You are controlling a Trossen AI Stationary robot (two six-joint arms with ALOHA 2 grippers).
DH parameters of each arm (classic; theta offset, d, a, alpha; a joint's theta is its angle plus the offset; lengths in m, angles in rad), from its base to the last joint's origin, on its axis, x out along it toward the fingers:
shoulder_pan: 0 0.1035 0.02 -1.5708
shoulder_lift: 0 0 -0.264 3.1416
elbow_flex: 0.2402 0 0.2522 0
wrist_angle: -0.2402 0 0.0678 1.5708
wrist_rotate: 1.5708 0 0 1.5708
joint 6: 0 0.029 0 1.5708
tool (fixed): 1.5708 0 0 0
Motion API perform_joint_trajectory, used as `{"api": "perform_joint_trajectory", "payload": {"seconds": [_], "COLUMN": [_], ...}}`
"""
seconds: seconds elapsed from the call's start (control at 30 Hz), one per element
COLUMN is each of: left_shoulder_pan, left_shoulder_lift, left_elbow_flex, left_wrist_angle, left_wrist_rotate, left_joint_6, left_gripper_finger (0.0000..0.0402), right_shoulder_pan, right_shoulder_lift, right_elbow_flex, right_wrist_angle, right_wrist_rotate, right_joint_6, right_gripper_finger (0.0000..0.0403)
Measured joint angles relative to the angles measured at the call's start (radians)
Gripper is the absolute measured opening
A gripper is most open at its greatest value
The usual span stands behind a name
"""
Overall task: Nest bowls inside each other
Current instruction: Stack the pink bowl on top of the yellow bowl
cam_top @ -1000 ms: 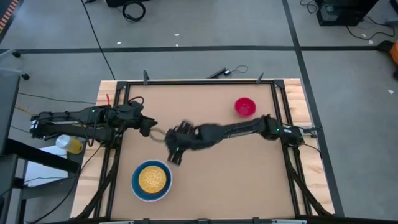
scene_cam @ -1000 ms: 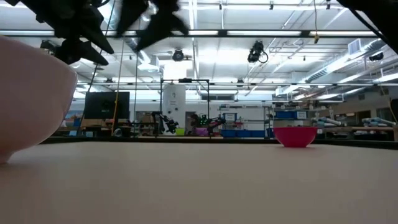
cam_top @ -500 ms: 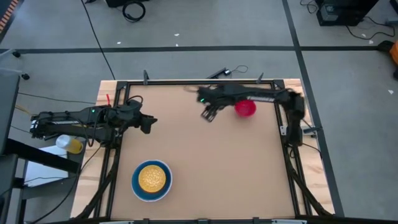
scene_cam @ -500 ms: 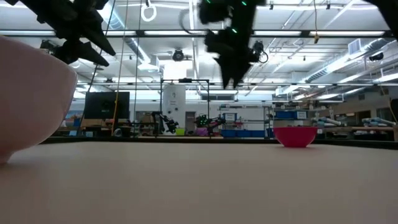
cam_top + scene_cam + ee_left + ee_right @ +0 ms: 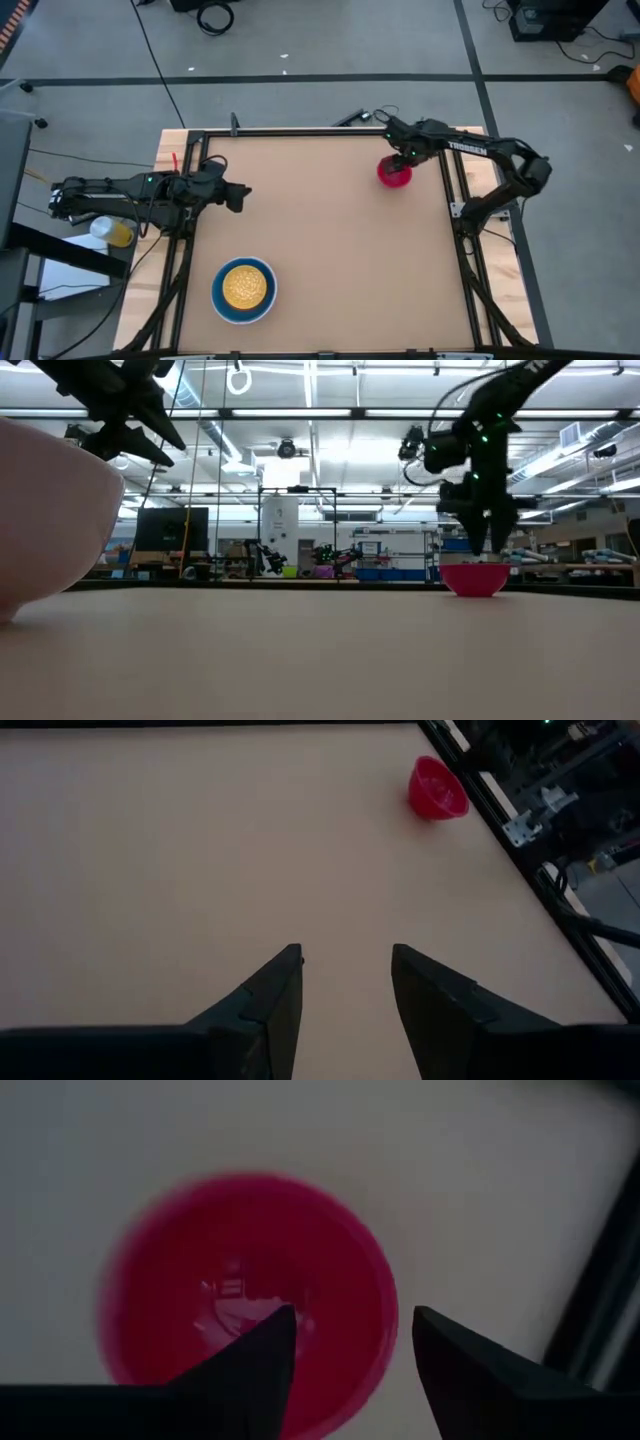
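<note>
Red bowl [image 5: 393,174] sits under the right hand [image 5: 404,157], fingers apart, straddling its rim.

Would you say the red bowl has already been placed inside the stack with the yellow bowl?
No: in the high view the red bowl sits alone near the table's far right edge under the right gripper, well away from the stacked bowls.
</note>
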Motion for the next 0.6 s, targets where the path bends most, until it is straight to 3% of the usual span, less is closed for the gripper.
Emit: {"api": "perform_joint_trajectory", "payload": {"seconds": [0.27, 0.6], "left_shoulder_pan": [0.000, -0.001], "left_shoulder_lift": [0.000, 0.000], "left_elbow_flex": [0.000, 0.000], "left_wrist_angle": [-0.002, -0.004], "left_wrist_rotate": [-0.024, -0.008], "left_joint_6": [-0.048, -0.080], "left_gripper_finger": [0.0157, 0.0157], "right_shoulder_pan": [-0.057, 0.012], "right_shoulder_lift": [-0.022, -0.023], "right_elbow_flex": [-0.192, -0.202], "right_wrist_angle": [0.212, 0.346], "right_wrist_rotate": [-0.064, -0.147], "right_joint_6": [-0.020, -0.044], "right_gripper_finger": [0.0179, 0.0013]}}
